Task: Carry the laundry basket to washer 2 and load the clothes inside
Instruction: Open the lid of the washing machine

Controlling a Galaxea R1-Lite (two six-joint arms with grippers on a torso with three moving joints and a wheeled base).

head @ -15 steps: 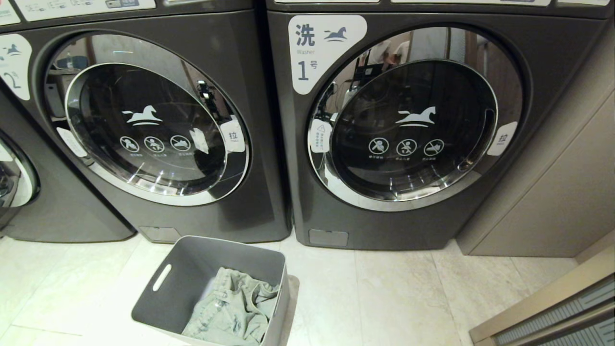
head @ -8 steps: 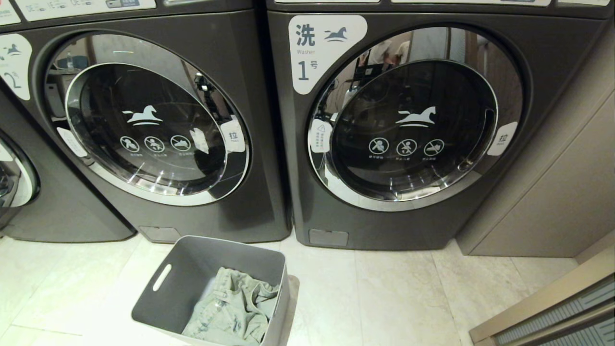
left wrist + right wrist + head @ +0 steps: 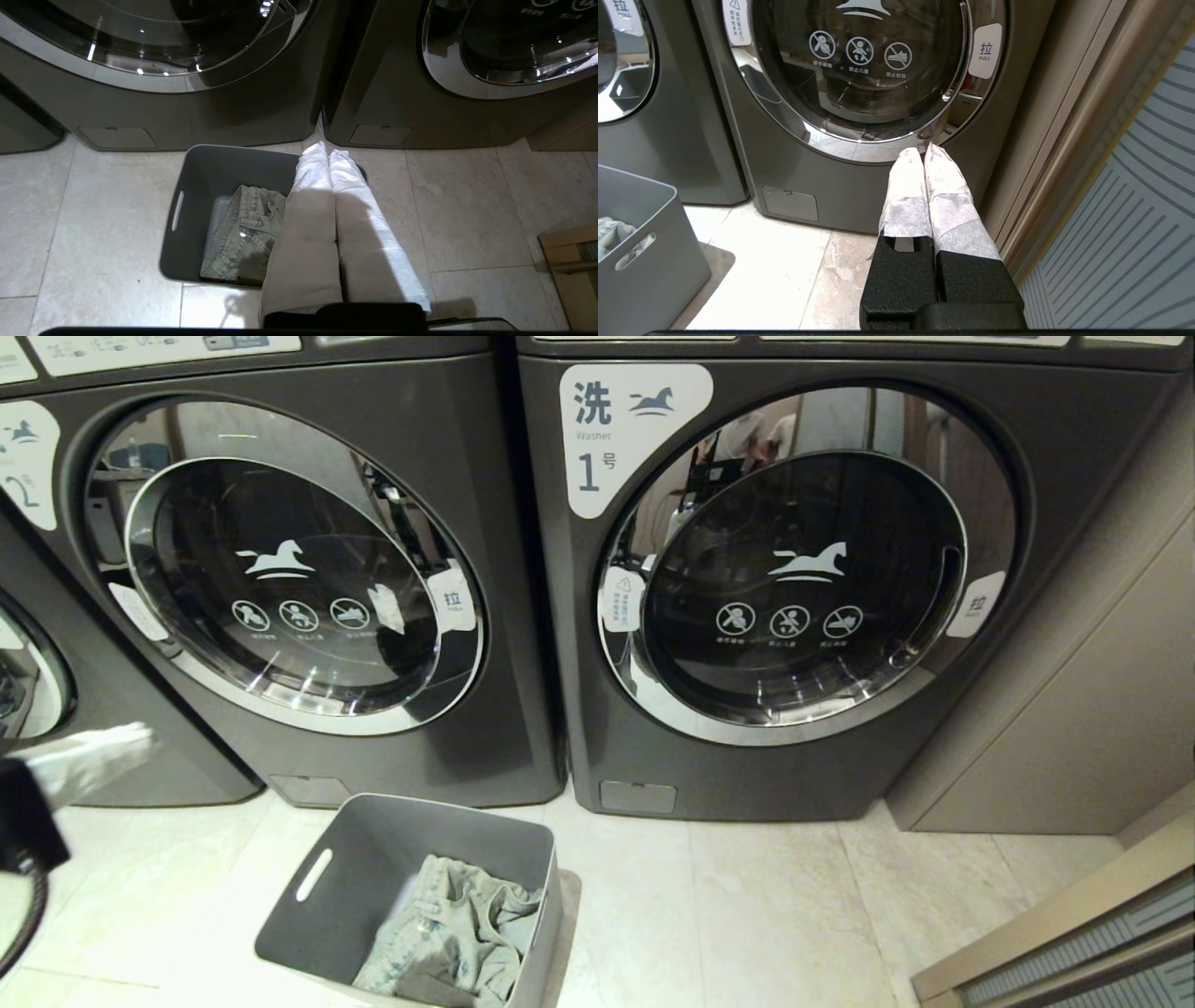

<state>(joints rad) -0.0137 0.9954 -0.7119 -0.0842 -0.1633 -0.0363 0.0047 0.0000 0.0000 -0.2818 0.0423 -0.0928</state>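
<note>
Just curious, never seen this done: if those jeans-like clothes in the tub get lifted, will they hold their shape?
Probably not: the clothes lie crumpled in folds in the laundry basket, so they would likely droop. The fabric looks thick, perhaps fairly heavy.

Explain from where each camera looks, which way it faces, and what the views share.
Head view: sits high, facing forward and down at dark grey front-load washer 2, the alike washer 1 and the grey plastic laundry basket; the left gripper shows at its left edge.
Left wrist view: above the floor, looking down past the shut left gripper into the basket holding the pale green-grey denim clothes.
Right wrist view: low, facing washer 1; the shut right gripper shows.
All three share the basket and both washers.
</note>
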